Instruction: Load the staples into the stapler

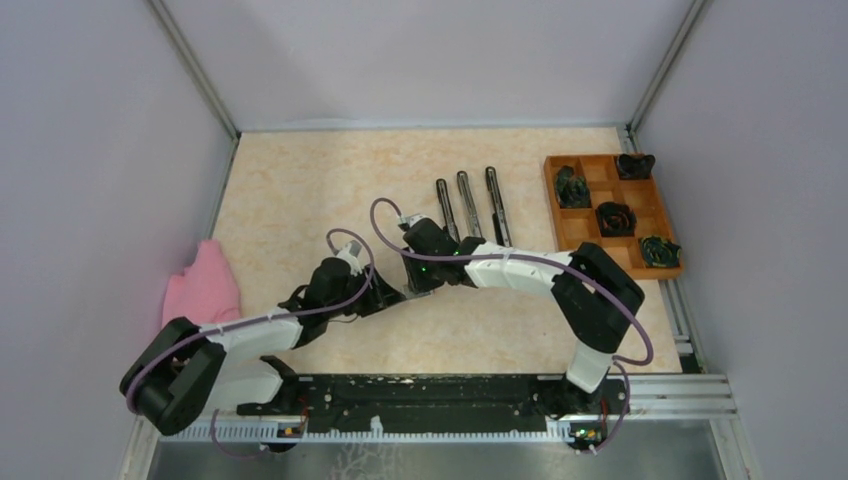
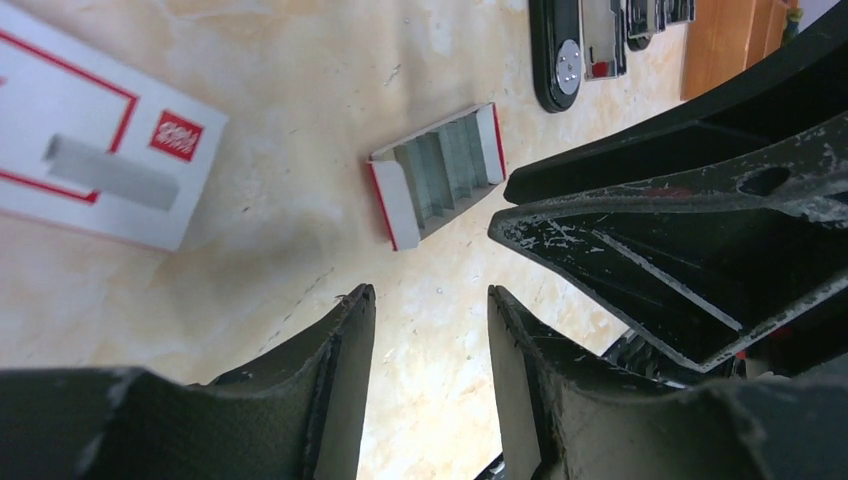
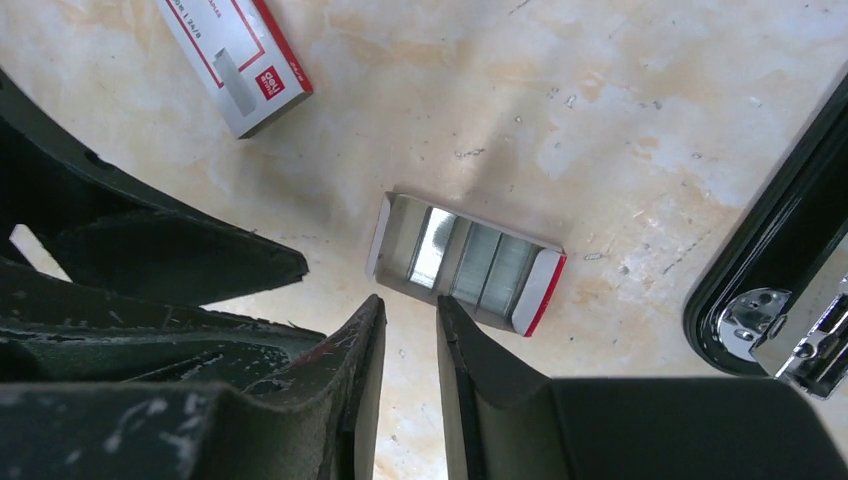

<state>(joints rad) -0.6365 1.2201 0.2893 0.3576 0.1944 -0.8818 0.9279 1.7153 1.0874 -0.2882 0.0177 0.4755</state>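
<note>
- Between the two tools, on the pale marbled table (image 1: 300, 190), lie the staples (image 3: 480, 262). They are short silvery-grey blocks of ridged metal, packed side by side in a shallow grey card drawer (image 3: 395, 235) with red end flaps. The drawer has no lid, so a block can be pinched straight from above.
- Well apart from the drawer, the red-and-white card box (image 3: 235, 60) lies flat, probably the sleeve the drawer slid out of.
- The right tool (image 3: 410, 305) hovers just short of the drawer's long side. Its fingers are a narrow slit apart and grip nothing, a setting that looks suited to nipping one thin block.
- The left tool (image 2: 430, 300) points at the drawer from the other side, about half open and empty. It is likely placed to steady the light drawer against sliding.
- Farther out, three long black staplers (image 1: 467, 205) with chrome inner parts lie side by side. No staples are loaded yet.
- At the table's right edge sits a wooden compartment tray (image 1: 553, 205) holding dark items, and at the left a pink cloth (image 1: 205, 285). Neither seems involved.
</note>
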